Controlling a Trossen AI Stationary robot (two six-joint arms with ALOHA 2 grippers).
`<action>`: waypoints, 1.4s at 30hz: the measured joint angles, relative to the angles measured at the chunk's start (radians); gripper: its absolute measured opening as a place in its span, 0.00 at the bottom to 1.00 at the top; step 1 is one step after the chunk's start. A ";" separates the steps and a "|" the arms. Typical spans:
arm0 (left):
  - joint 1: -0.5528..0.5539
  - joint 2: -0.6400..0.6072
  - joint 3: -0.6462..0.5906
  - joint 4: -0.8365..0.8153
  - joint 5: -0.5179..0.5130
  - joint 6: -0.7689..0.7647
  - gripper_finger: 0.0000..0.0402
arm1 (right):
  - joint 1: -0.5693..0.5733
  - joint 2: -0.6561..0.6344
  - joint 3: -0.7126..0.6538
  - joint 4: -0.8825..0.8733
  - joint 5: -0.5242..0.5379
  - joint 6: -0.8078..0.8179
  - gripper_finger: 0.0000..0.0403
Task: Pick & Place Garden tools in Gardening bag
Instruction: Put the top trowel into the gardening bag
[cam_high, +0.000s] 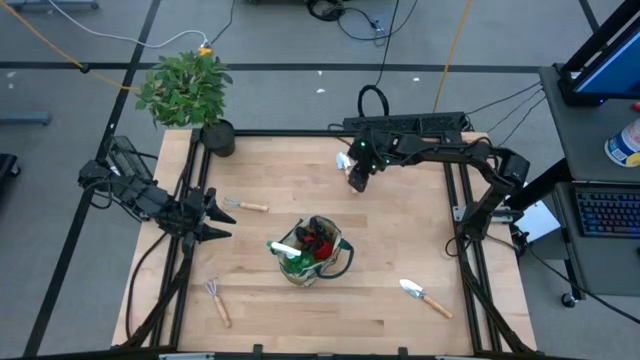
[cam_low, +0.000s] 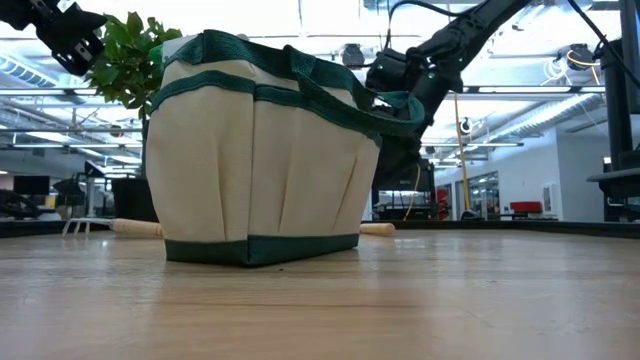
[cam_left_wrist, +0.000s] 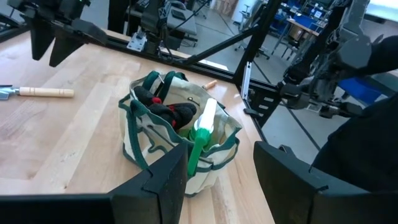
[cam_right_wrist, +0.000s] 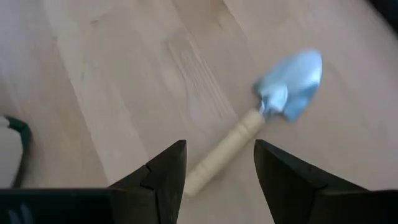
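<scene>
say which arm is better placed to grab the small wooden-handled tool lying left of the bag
Left. Its open hand sits right beside the small wooden-handled metal tool, while the right hand hangs much farther away.

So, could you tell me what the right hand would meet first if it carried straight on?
Probably the trowel: the open right hand points at its wooden handle, though depth is unclear.
</scene>
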 joint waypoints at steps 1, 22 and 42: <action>0.000 0.000 0.000 0.000 0.000 0.001 0.47 | 0.000 0.000 0.000 -0.011 0.001 0.043 0.45; 0.000 0.000 0.000 0.000 0.000 0.062 0.47 | 0.047 0.021 0.000 -0.033 0.055 0.283 0.45; 0.000 0.000 0.000 0.003 0.000 0.048 0.47 | 0.068 0.186 0.000 -0.008 0.134 0.304 0.45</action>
